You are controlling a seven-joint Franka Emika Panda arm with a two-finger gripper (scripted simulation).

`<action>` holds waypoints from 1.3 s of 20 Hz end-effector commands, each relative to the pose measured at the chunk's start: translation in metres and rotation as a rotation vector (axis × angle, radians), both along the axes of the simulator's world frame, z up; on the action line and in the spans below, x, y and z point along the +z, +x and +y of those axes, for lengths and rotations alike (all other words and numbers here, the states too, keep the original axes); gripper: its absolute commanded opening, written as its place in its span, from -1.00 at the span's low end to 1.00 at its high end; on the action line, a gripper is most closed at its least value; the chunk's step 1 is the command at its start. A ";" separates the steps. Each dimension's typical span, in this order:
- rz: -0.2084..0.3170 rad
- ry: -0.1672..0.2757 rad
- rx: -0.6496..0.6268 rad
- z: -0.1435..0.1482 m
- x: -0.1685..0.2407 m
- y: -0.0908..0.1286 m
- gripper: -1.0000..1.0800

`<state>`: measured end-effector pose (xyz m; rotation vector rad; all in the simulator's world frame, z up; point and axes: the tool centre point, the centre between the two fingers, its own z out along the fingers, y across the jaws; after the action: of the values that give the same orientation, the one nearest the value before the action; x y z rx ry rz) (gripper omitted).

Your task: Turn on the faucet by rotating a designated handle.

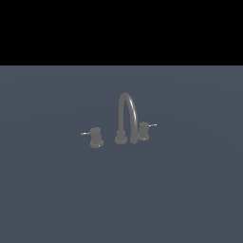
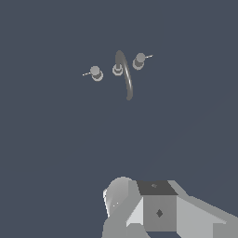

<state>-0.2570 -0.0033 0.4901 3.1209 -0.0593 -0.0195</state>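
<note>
My faucet (image 1: pixel 125 118) sits near the middle of the exterior view, and in the upper middle of the wrist view (image 2: pixel 122 72), well away from my pincer (image 2: pixel 153 209), which shows only as a grey block at the bottom edge of the wrist picture. Its fingertips are out of frame, so I cannot tell whether it is released or clenched. I hold nothing that I can see.

The handle (image 1: pixel 144 130) I want is the knob just to the exterior view's right of the arched spout (image 1: pixel 128 111), close beside the spout's down-curved tip. Its thin pale lever (image 1: pixel 152 125) points toward the right of the frame. The other knob (image 1: pixel 96 137) stands further off on the left (same shape, so easy to confuse), with its own lever pointing left.

The step in hand, as I judge it, is the approach. To do it well I should come down on the side away from the spout, so the arch does not block my fingers. I would aim at the lever's outer end rather than the knob body, since pushing there should turn it most easily. The lever is thin, so a slightly off line could slip past it.
</note>
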 end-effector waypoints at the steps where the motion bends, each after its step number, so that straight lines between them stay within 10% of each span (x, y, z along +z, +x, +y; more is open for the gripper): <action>1: 0.000 0.000 0.000 0.000 0.000 0.000 -1.00; 26: -0.010 -0.034 -0.086 -0.004 -0.013 0.052 -1.00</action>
<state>-0.2129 -0.0067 0.4800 3.0829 -0.1590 -0.0047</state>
